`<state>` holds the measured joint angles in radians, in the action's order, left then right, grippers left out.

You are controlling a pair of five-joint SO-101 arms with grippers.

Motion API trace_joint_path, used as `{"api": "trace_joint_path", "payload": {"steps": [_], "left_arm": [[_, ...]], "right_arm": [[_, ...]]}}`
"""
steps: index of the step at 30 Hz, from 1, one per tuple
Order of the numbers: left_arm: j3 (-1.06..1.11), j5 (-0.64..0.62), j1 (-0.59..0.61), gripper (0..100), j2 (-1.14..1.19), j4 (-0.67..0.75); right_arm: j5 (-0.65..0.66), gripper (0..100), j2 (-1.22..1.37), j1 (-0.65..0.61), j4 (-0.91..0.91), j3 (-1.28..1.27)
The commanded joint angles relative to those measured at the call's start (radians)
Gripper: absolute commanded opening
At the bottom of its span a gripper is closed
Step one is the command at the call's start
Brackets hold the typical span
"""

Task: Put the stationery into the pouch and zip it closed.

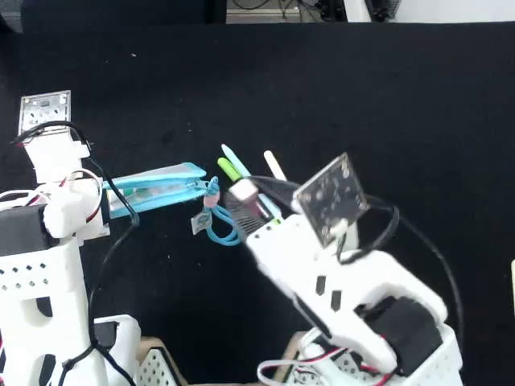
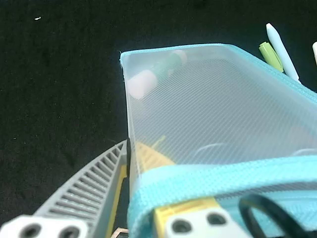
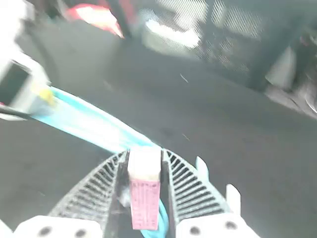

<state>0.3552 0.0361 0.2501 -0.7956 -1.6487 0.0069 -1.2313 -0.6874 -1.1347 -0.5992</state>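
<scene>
Resting inside mesh pouch (image 2: 213, 114): white stationery (image 2: 142, 83).

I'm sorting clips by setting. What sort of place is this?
Probably a robotics lab bench, not a home desk: two white robot arms stand on a black table, cables lie behind it, and the left gripper holds the pouch while the right gripper pinches an eraser.

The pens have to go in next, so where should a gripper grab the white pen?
Take the white pen across its barrel, probably straight down from above. It lies flat on the table, apart from the green pen and light blue pen, so a finger fits either side. Its near end is hidden under the right arm.
</scene>
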Motion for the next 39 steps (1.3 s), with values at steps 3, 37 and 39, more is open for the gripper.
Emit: {"api": "trace_joint_path", "payload": {"steps": [3, 37, 39], "left_arm": [[0.004, 0.002, -0.008, 3, 0.005, -0.006], [0.005, 0.002, -0.008, 3, 0.005, -0.008], [0.005, 0.002, -0.010, 3, 0.005, -0.008]], "right_arm": [[-0.012, 1.1, -0.025, -0.133, 0.285, -0.079], [-0.014, 1.1, -0.007, -0.149, 1.211, -0.690], [-0.012, 1.1, 0.028, -0.133, 1.215, -0.687]]}}
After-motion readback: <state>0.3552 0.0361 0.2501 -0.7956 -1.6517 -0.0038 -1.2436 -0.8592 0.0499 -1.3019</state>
